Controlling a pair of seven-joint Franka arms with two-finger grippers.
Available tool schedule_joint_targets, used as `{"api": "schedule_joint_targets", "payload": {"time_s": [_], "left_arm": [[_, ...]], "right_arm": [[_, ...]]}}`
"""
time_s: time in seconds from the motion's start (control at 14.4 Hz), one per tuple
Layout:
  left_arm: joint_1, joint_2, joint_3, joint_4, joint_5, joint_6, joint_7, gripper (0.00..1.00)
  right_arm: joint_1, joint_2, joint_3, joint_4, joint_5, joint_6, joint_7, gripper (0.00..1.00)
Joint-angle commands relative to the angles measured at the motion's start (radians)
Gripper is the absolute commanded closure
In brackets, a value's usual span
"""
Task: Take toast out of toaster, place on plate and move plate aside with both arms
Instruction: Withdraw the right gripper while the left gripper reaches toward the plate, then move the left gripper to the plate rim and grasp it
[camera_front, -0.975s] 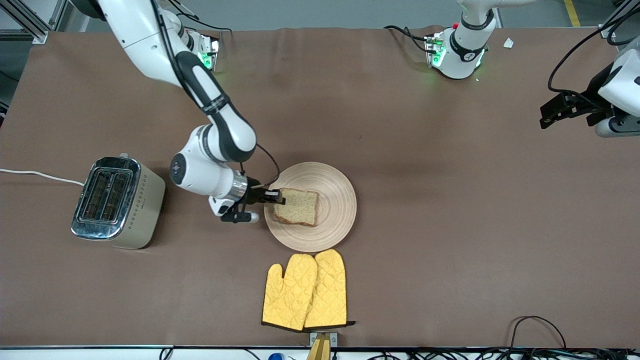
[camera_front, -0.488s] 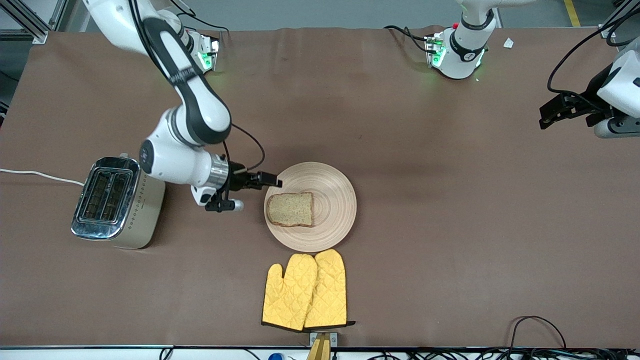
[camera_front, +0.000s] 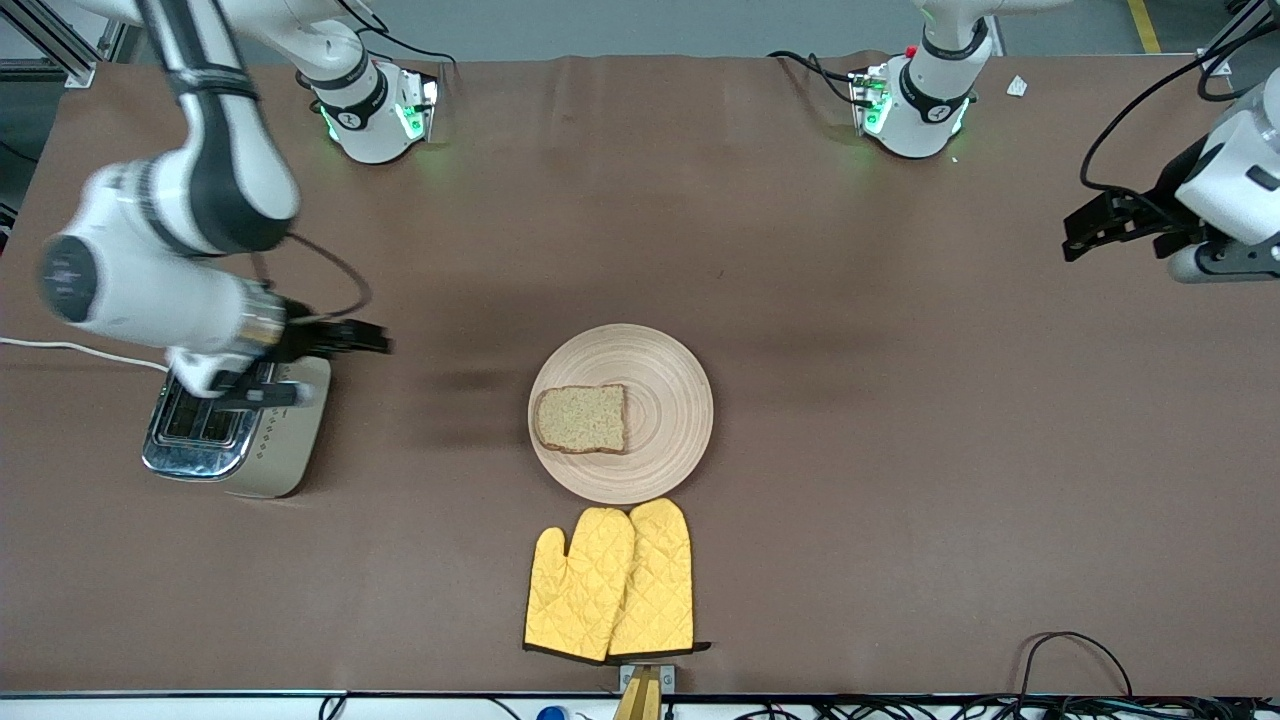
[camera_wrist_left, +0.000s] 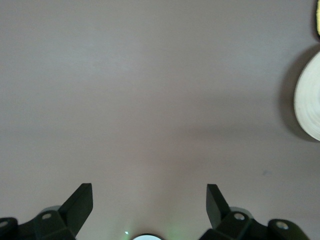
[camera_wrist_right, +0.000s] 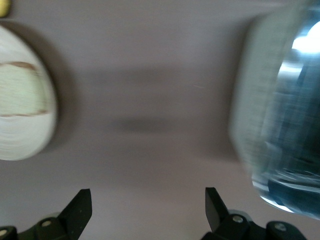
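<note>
a squarish slice of brown wholegrain toast (camera_front: 581, 419) with a darker crust lies flat on the round, pale beige wooden-looking plate (camera_front: 668, 372) with concentric ring grooves, on the part of the plate toward the right arm's end of the table; the plate sits about midway along the brown worktop, somewhat closer to the front camera's edge than to the edge where the arm bases stand. the right gripper (camera_front: 372, 340) hangs over bare worktop beside the shiny silver two-slot toaster (camera_front: 236, 418), which stands near the worktop edge at the right arm's end, well apart from the plate; in the right wrist view its two black fingers (camera_wrist_right: 80, 210) are spread wide with nothing between them, and the plate (camera_wrist_right: 22, 140) with the toast (camera_wrist_right: 20, 92) shows at one edge and the toaster (camera_wrist_right: 280, 115) at the other. the left gripper (camera_front: 1085, 228) waits in the air near the worktop edge at the left arm's end, well apart from the plate; the left wrist view shows its fingers (camera_wrist_left: 80, 205) wide apart and empty over bare worktop, with a sliver of the plate (camera_wrist_left: 309, 102) at the frame's edge. a pair of yellow quilted oven mitts (camera_front: 611, 583) lies just beside the plate, nearer to the front camera, close to that edge of the worktop
</note>
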Motion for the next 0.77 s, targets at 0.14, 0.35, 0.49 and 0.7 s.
{"api": "schedule_joint_targets", "payload": {"time_s": [0.14, 0.35, 0.49, 0.7], "left_arm": [[-0.002, 0.133, -0.002, 0.015, -0.186, 0.069, 0.009, 0.00], [-0.002, 0.240, -0.002, 0.015, -0.347, 0.111, 0.026, 0.00], [-0.011, 0.299, -0.007, -0.003, -0.450, 0.173, 0.042, 0.00], [-0.031, 0.400, -0.083, -0.037, -0.610, 0.320, 0.058, 0.03]], "right_arm": [[0.008, -0.163, -0.075, 0.145, -0.246, -0.250, 0.027, 0.00], [-0.006, -0.235, -0.142, 0.209, -0.247, -0.282, 0.007, 0.00], [-0.006, -0.232, -0.181, 0.280, -0.249, -0.285, -0.057, 0.00], [-0.004, -0.232, -0.207, 0.272, -0.215, -0.319, -0.082, 0.00]]}}
